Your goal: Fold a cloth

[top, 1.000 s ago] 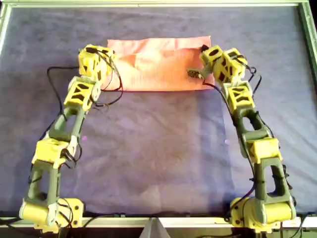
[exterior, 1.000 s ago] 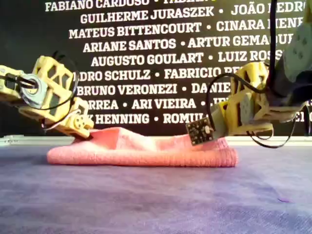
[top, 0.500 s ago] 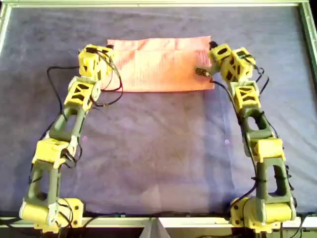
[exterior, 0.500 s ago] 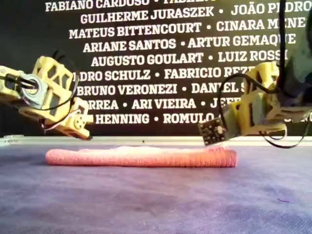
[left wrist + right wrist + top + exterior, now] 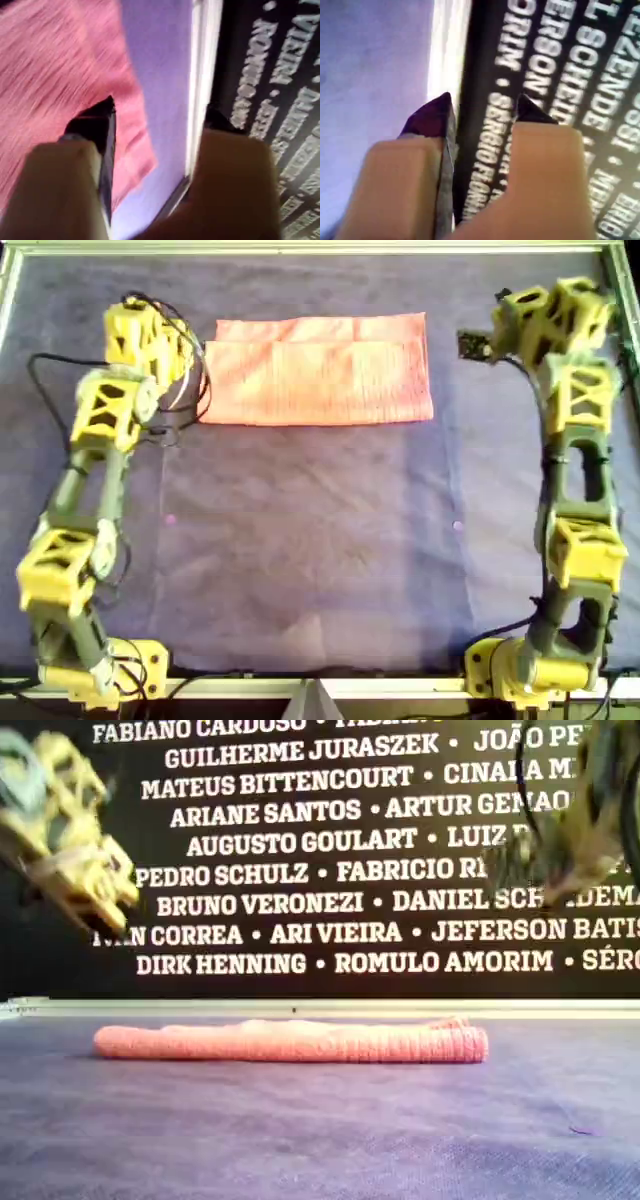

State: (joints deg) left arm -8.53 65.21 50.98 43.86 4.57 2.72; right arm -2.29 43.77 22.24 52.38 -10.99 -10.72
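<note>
- The cloth [image 5: 318,370] is seen folded flat on the purple sheet [image 5: 320,540], beyond the left gripper [image 5: 160,112], its fingers spread and empty.
- The right gripper [image 5: 482,107], blurred, is spread, holding nothing.

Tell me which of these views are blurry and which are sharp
Exterior view: both arms are smeared by motion blur, while the cloth and the wall lettering stay sharp. Left wrist view: the left gripper and cloth are soft and streaked. Right wrist view: the right gripper and lettering are out of focus. Overhead view: fairly clear, evenly lit, no strong glare.
</note>
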